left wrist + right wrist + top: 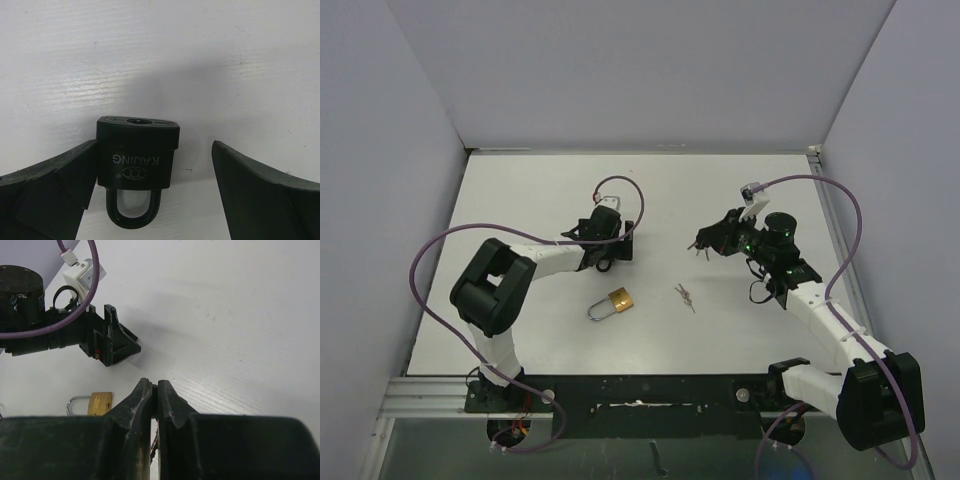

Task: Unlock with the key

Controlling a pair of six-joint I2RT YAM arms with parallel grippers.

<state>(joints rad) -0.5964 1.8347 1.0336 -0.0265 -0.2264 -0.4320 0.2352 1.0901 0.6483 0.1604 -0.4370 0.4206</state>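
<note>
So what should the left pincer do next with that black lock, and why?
Probably close the left pincer on the black padlock. It sits between the open fingers, touching one but apart from the other, so it isn't gripped yet. The right pincer, shut on what looks like a key, needs the lock steady.

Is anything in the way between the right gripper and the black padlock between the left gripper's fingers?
Nothing visible does. Only bare table lies between the right gripper and the black padlock inside the open left gripper. The brass padlock and loose keys lie nearer the arm bases.
</note>
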